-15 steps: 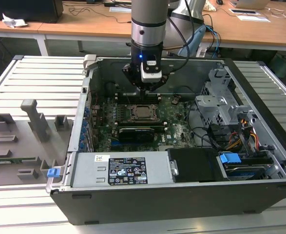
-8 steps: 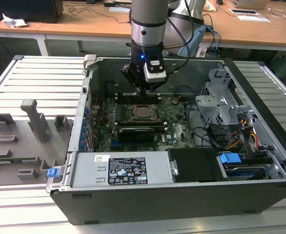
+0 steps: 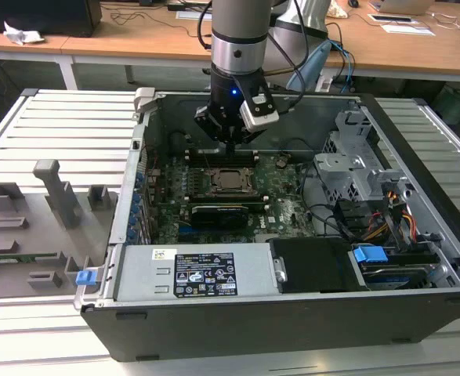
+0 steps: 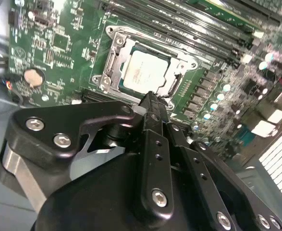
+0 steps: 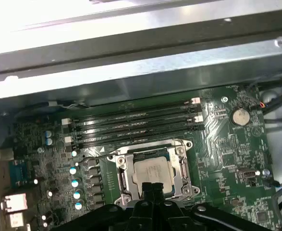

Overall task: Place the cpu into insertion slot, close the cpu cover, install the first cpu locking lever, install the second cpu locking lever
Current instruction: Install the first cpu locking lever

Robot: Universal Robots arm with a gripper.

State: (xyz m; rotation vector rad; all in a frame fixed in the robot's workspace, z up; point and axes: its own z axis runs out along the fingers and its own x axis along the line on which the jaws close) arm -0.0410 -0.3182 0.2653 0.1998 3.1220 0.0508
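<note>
My hand [image 4: 150,98] is clenched on nothing, its tips well above the insertion slot [image 4: 113,34]. In that slot lies the cpu [image 4: 144,71], which I judge light, rigid and fragile, to be held by its edges only. The thin, stiff cpu cover [image 4: 180,61] frames it.

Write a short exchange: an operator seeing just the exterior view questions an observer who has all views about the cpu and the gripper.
Operator: Is the cpu cover down?
Observer: Yes. In the second wrist view the cpu cover lies flat, framing the cpu.
Operator: And the gripper?
Observer: In the first wrist view the gripper is shut, with nothing between its fingers.
</note>
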